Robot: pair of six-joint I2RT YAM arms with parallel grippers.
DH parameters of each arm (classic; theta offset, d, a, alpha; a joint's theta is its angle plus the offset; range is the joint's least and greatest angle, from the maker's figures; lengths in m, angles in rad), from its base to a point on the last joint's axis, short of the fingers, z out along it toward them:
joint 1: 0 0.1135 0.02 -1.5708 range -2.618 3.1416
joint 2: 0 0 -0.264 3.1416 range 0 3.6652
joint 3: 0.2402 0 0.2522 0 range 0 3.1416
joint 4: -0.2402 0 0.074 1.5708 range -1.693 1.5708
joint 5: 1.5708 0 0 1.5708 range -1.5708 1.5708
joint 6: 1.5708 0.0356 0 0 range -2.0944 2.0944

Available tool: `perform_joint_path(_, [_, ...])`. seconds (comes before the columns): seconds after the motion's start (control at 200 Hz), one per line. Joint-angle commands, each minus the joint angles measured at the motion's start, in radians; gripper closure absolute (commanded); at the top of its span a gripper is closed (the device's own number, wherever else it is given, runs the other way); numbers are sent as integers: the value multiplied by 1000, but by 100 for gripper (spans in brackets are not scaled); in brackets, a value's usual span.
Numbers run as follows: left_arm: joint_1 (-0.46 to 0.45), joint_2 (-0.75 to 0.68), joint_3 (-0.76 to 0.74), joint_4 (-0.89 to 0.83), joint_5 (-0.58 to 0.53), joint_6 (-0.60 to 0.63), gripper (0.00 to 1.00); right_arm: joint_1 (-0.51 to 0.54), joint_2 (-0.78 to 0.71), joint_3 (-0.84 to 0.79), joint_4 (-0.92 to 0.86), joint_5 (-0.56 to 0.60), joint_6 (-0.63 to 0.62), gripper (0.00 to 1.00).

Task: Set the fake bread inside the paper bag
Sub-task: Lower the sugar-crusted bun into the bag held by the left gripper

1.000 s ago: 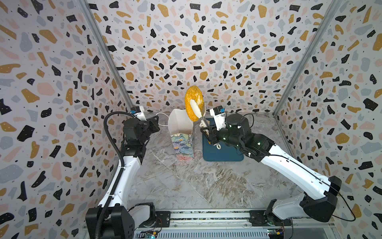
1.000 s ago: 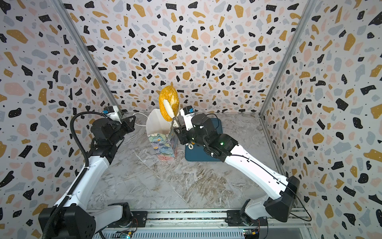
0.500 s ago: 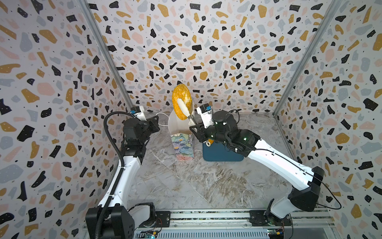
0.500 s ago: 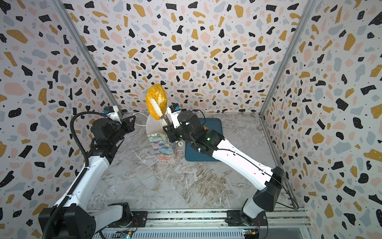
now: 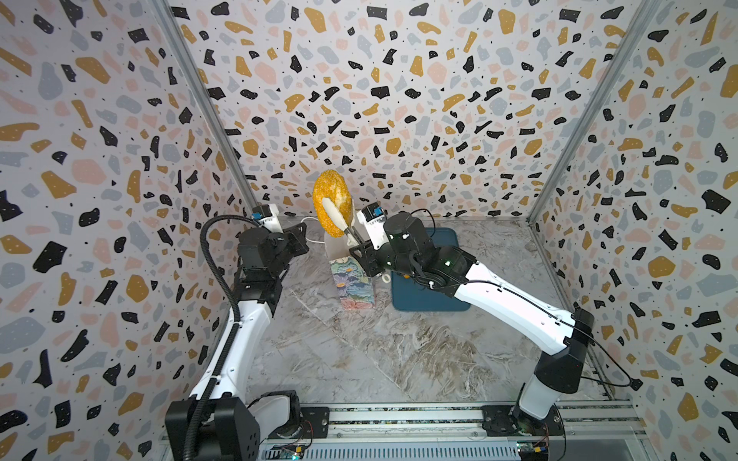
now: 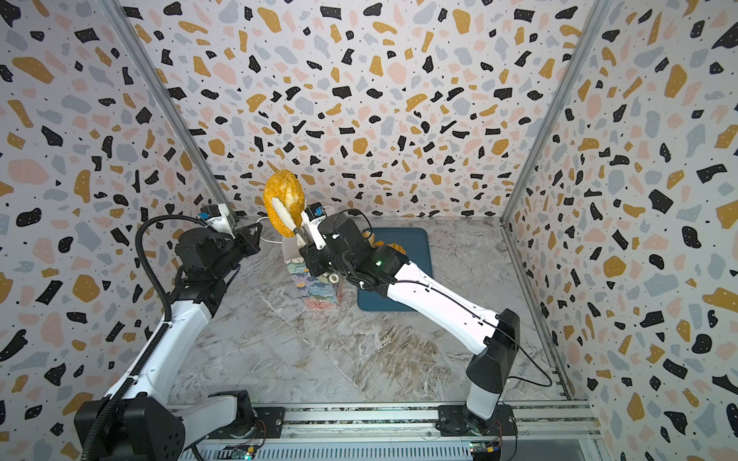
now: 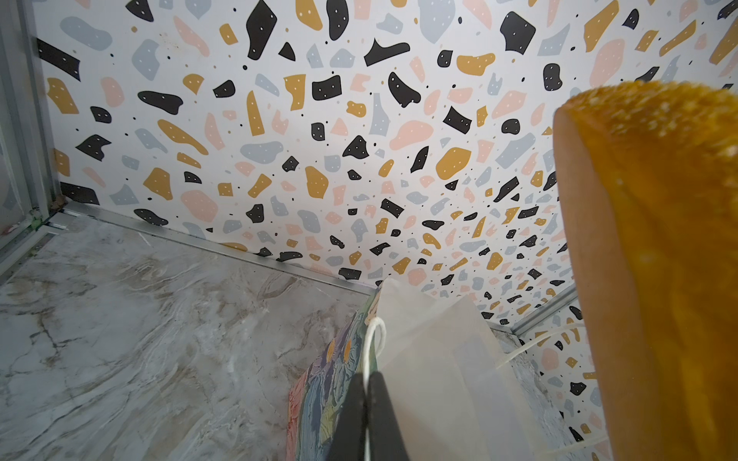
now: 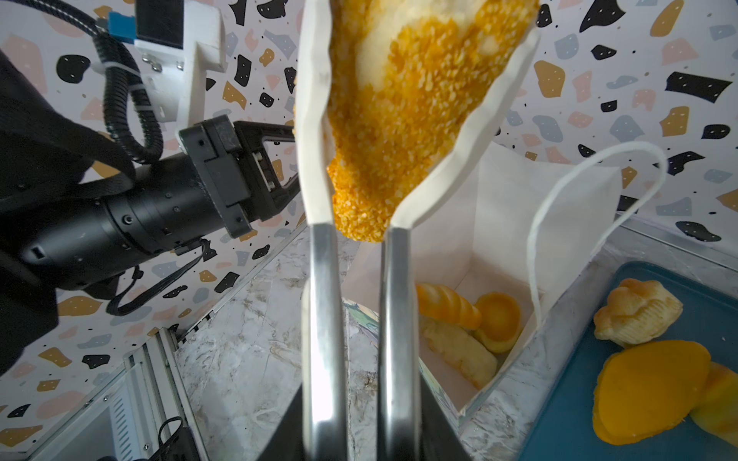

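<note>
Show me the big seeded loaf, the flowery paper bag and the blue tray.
big seeded golden oval loaf (image 5: 332, 185): in a top view, upper crust.
tall floral-print paper bag (image 5: 354, 288): in a top view, printed front.
flat dark-blue rectangular tray (image 5: 423, 301): in a top view, bare near part.

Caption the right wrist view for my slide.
Right gripper holds big seeded golden oval loaf above the open flower-print paper bag, three small breads inside.

dark-blue tray flat on grey marble-look tabletop, toward the back, right of centre. terrazzo-print walls on 3 sides, metal posts in both back corners, aluminium rail along front edge
</note>
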Motion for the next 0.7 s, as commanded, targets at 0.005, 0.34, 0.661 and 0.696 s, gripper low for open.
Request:
perform_joint_path(0.005, [-2, -11, -5, 32, 11, 9, 100, 5, -11, 54, 42, 24, -7, 71])
perform_joint_path(0.34, [-2, -17, -5, 32, 11, 7, 100, -2, 36, 80, -41, 108, -44, 70])
perform_joint_path(0.661, [-2, -13, 1, 23, 10, 11, 100, -7, 24, 36, -94, 157, -52, 63])
perform_joint_path(0.696, [-2, -13, 0, 23, 9, 12, 100, -9, 19, 28, -96, 162, -52, 62])
